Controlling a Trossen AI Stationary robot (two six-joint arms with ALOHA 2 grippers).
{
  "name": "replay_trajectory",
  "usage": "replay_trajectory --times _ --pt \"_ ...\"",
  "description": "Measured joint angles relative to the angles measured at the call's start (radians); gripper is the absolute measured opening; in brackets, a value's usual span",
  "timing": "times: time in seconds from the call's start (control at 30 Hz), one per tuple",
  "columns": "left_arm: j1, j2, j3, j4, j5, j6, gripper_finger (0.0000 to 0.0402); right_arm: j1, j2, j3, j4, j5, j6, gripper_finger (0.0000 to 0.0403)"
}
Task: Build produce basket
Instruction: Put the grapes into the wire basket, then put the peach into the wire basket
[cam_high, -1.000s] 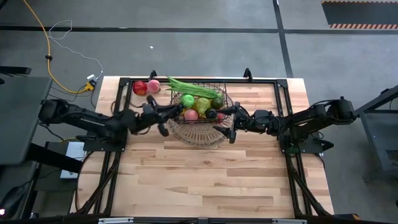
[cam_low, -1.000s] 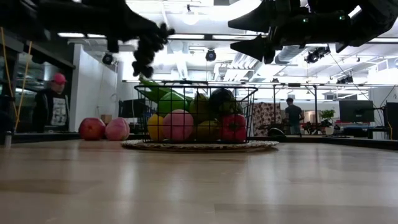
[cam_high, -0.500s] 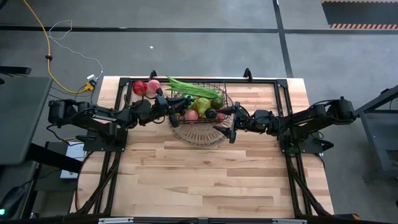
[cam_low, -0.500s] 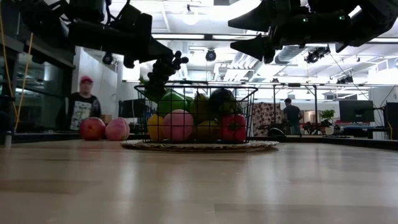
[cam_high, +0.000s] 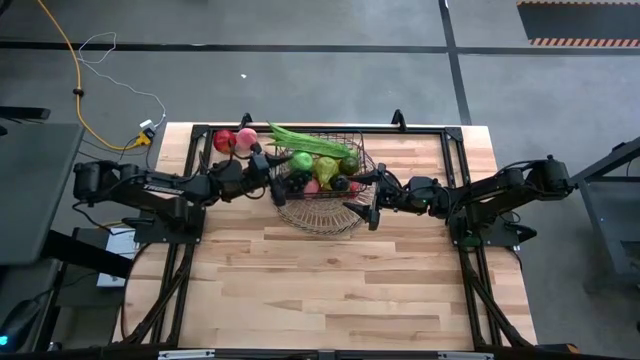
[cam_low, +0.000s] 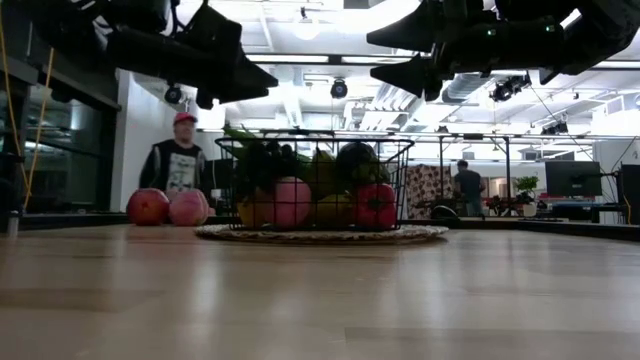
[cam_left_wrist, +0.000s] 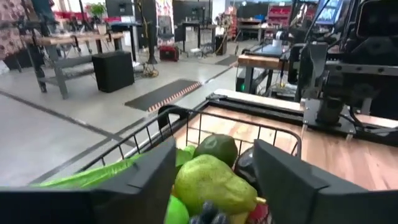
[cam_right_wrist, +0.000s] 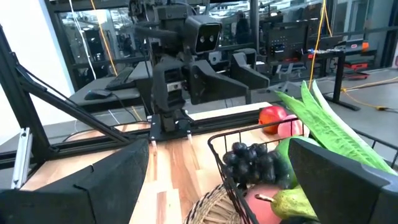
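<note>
Grapes (cam_right_wrist: 249, 158), a dark knobbly bunch carried over by the left gripper (cam_high: 268, 172) a second ago, are now seen lying inside the basket (cam_high: 352, 140) at its left end, and that gripper's fingers have been parted above them. Relative to the basket, the desk (cam_high: 330, 290) stretches bare and pale-planked on the near side. The basket itself, dark open wire mesh with upright sides, is set on a shallow round wicker dish (cam_high: 318, 215) and is filled with smooth round fruit, a green pear (cam_left_wrist: 214, 183), an avocado (cam_left_wrist: 216, 148) and long flat green pods (cam_high: 310, 140). At its right end the right gripper (cam_high: 376, 202) is held with fingers wide apart and nothing between them. Beyond the basket's far left corner, a red apple (cam_high: 225, 140) and a pink peach (cam_high: 247, 138) are left on the desk; the left arm is judged the nearer for them.
</note>
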Motion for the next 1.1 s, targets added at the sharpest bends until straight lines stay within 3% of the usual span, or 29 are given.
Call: replay_trajectory --times 0.17,0.37,0.73,1.1 --pt "-0.016 -0.128 0.052 -0.235 0.0 -0.021 0.0261 0.0 0.0 0.0 0.001 0.0 0.015 0.0374" --pt "-0.099 -0.324 0.067 -0.546 0.0 -0.124 0.0279 0.0 0.0 0.0 0.003 0.0 0.017 0.0374" --pt "-0.318 -0.576 -0.214 -0.288 -0.117 -0.122 0.028 0.0 0.0 0.0 0.008 0.0 0.02 0.0374" --pt "-0.332 -0.62 -0.238 -0.29 -0.092 -0.084 0.028 0.0 0.0 0.0 0.024 0.0 0.011 0.0374"
